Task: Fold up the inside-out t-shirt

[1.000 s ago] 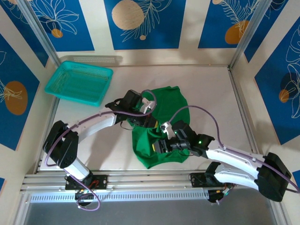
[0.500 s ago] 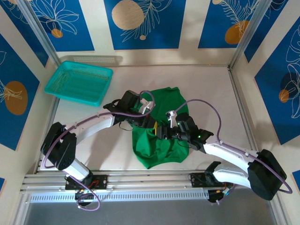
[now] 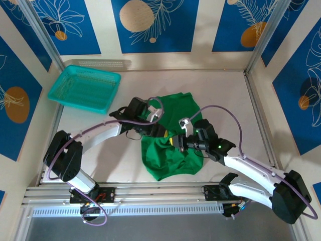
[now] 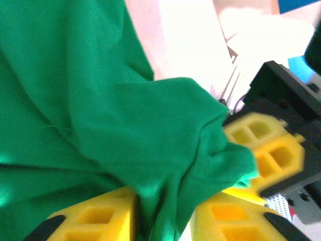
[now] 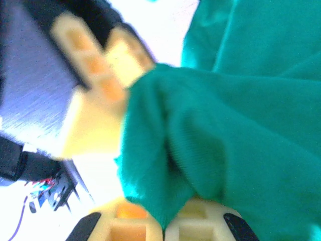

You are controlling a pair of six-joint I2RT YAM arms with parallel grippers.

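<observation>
1. Inspecting from the left: the teal basket [image 3: 85, 89] sits at the far-left corner of the tabletop [image 3: 225, 90], well apart from the work.
2. My left jaws stand slightly parted with a ridge of the inside-out t-shirt [image 3: 168, 158] between the pads. Whether they pinch it, I cannot tell.
3. The shirt lies crumpled at mid-tabletop, its long axis running far to near. Both jaws meet near the middle of its width, about halfway along.
4. My right jaws, just beside the left ones, are closed on the same raised fold.
5. Judgement: both arms are equally near. Cloth extends both beyond the grip and nearer than it, along that axis.
</observation>
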